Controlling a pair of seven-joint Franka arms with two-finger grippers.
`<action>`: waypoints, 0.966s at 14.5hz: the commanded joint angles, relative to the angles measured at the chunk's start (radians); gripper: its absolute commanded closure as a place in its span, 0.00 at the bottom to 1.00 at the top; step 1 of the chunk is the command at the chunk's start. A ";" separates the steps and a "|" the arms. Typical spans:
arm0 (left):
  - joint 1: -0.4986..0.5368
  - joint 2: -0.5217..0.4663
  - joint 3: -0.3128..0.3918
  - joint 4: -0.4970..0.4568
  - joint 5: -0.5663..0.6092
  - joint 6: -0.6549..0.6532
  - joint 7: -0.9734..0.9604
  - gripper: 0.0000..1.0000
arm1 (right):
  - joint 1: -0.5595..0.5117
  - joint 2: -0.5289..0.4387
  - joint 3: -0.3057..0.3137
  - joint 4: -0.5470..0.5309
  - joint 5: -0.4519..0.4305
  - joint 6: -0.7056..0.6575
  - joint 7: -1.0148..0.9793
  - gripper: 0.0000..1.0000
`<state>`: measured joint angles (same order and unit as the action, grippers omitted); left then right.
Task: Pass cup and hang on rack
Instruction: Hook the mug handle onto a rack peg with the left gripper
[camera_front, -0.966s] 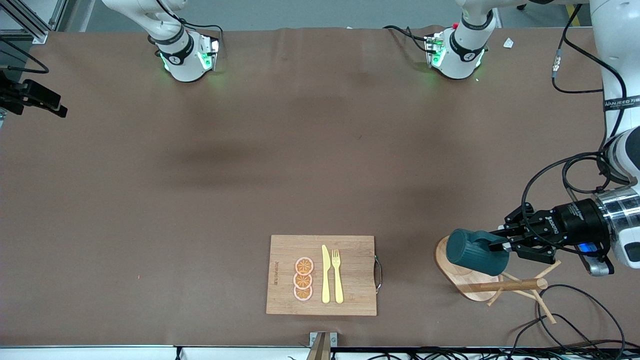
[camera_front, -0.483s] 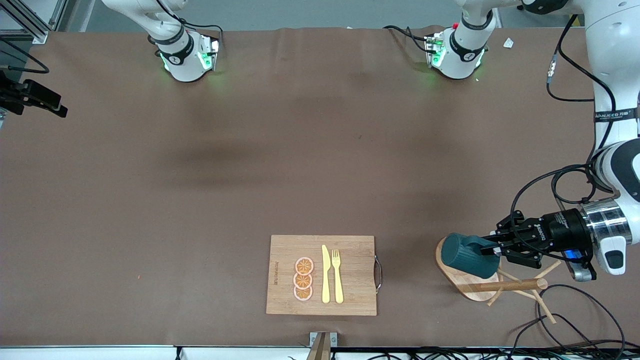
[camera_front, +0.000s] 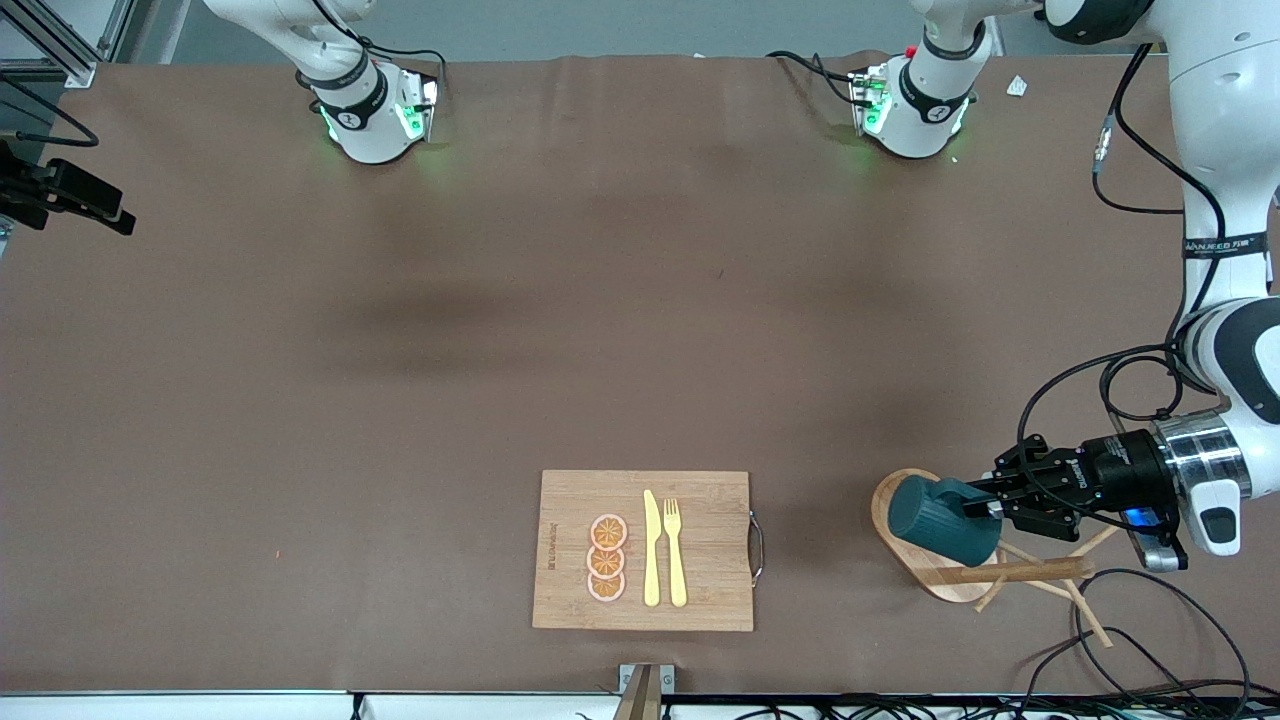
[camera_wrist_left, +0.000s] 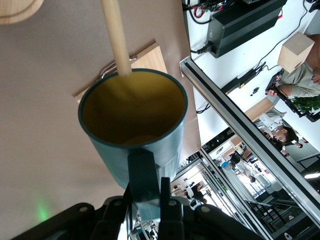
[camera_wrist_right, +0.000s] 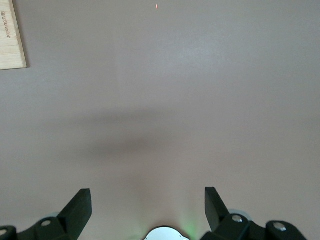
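My left gripper (camera_front: 990, 497) is shut on the handle of the dark teal cup (camera_front: 943, 520) and holds it tilted over the oval base of the wooden rack (camera_front: 882, 497), beside the rack's post (camera_front: 1020, 572) and thin pegs. In the left wrist view the cup (camera_wrist_left: 132, 115) shows its mustard-yellow inside, its handle sits between my fingers (camera_wrist_left: 165, 192), and the post (camera_wrist_left: 116, 37) passes just past the cup's rim. My right gripper (camera_wrist_right: 147, 197) is open and empty over bare table; it shows at the far left edge of the front view.
A bamboo cutting board (camera_front: 710, 540) with a yellow knife (camera_front: 651, 550), a yellow fork (camera_front: 674, 550) and orange slices (camera_front: 607, 558) lies near the table's front edge, toward the middle. Cables (camera_front: 1130, 640) lie by the rack at the left arm's end.
My left gripper has lowered the cup toward the rack's base and post. The right arm has not visibly moved.
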<state>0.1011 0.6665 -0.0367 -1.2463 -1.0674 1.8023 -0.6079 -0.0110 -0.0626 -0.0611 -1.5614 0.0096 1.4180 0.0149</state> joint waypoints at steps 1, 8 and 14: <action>0.015 0.010 -0.002 0.013 -0.022 0.006 0.023 0.99 | 0.000 -0.028 0.003 -0.022 0.010 0.007 0.008 0.00; 0.040 0.031 -0.003 0.008 -0.052 0.038 0.027 0.99 | 0.006 -0.028 0.001 -0.022 0.010 0.006 0.008 0.00; 0.071 0.045 -0.003 0.005 -0.101 0.038 0.023 0.99 | 0.006 -0.028 0.001 -0.022 0.009 0.007 0.008 0.00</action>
<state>0.1612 0.7046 -0.0360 -1.2461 -1.1409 1.8407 -0.5968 -0.0082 -0.0627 -0.0598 -1.5614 0.0096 1.4180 0.0149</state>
